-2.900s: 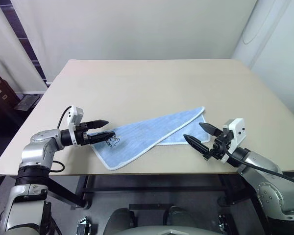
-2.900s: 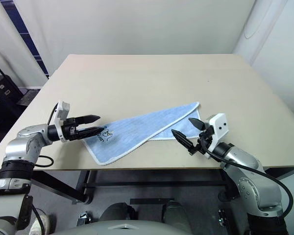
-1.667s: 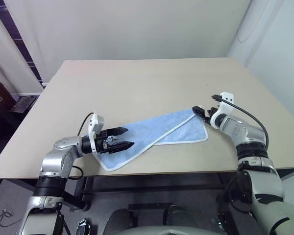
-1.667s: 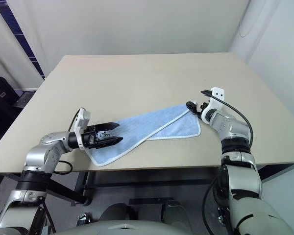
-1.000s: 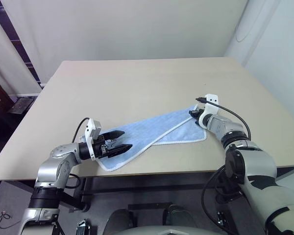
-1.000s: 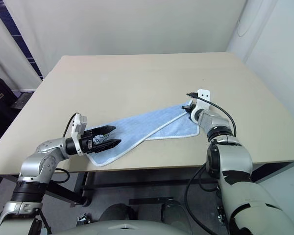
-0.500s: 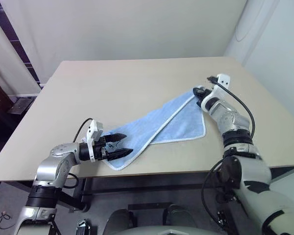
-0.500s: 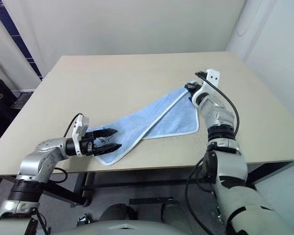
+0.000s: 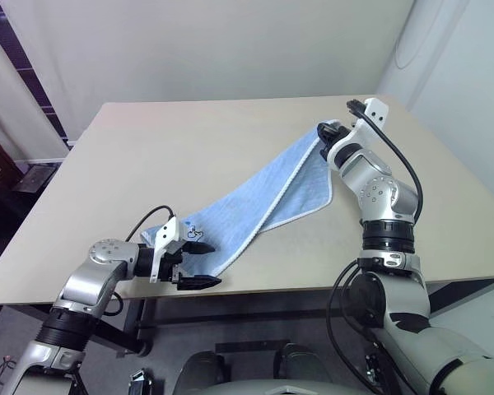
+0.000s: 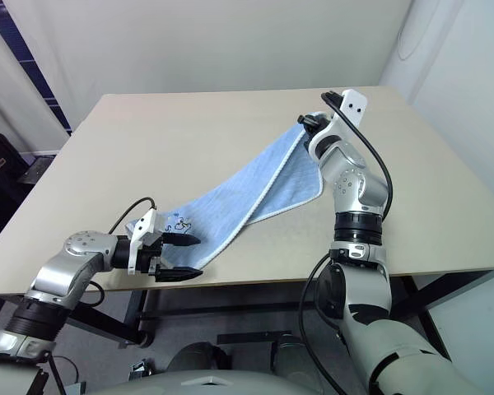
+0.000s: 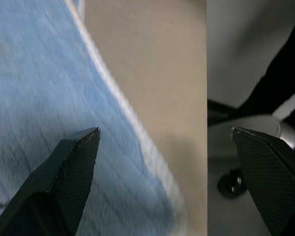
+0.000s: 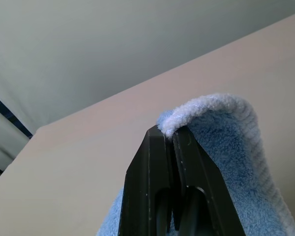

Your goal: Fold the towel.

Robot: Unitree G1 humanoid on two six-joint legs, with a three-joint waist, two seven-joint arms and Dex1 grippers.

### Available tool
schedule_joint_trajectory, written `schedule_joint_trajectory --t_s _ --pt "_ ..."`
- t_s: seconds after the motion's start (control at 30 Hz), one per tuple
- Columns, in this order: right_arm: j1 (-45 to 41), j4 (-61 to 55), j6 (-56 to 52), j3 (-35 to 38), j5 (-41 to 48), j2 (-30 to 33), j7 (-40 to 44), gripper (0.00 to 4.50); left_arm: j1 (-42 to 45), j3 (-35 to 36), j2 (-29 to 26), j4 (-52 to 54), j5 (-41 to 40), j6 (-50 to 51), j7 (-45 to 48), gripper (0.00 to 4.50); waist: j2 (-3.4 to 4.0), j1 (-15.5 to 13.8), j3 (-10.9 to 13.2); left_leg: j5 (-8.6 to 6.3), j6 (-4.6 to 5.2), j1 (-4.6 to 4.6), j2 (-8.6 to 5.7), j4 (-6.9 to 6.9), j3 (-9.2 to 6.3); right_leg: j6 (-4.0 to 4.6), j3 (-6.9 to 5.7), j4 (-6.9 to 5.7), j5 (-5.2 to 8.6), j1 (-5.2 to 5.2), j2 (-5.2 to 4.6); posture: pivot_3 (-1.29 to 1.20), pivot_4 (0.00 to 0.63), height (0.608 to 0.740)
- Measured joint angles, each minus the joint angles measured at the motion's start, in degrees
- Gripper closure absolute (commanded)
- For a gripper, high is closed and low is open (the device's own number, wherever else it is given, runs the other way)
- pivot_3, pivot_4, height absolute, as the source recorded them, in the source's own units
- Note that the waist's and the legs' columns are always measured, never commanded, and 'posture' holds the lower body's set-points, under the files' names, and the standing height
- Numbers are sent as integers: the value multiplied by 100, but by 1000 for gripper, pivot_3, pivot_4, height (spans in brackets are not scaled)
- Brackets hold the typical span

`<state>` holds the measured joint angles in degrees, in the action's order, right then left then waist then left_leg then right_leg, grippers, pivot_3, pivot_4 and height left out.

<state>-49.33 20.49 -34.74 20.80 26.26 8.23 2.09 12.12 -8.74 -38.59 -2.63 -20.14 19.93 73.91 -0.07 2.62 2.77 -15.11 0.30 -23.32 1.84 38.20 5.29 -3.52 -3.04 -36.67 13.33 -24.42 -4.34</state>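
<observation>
The light blue towel point(image 9: 263, 193) with white edging stretches from the table's front left up to the right, its far end lifted off the table. My right gripper point(image 9: 323, 132) is shut on that raised corner; in the right wrist view the cloth point(image 12: 226, 128) folds over the closed fingertips point(image 12: 160, 140). The towel's front corner, with a small dark mark point(image 9: 195, 234), lies on the table. My left gripper point(image 9: 214, 263) stands open at that corner by the table's front edge, holding nothing. In the left wrist view one finger point(image 11: 73, 162) is over the towel point(image 11: 39, 98), the other past the edge.
The beige table point(image 9: 189, 140) is bare around the towel. Its front edge runs right under my left gripper. Dark furniture point(image 9: 0, 160) stands on the floor to the left, and a pale wall lies behind the table.
My right gripper has risen and moved farther back across the table with the towel corner, pulling the cloth up into a slanted strip. My left gripper has drawn back and down to the front edge, still open.
</observation>
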Motion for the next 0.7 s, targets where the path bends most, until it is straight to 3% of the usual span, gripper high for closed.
schedule_joint_trajectory --t_s 0.33,0.7 --pt "131 7 9 -8 -15 11 -26 4472 35 -154 -136 -219 365 -141 -95 0 3 -4 1 0 0 1 0 0 0 0 0 0 0 0 -1 0 0 740" --pt "130 -48 13 13 -13 20 -68 4500 297 -156 -68 -919 525 -594 -89 3902 6 4 -1 0 0 4 1 -2 0 -1 0 -5 0 0 1 0 0 740"
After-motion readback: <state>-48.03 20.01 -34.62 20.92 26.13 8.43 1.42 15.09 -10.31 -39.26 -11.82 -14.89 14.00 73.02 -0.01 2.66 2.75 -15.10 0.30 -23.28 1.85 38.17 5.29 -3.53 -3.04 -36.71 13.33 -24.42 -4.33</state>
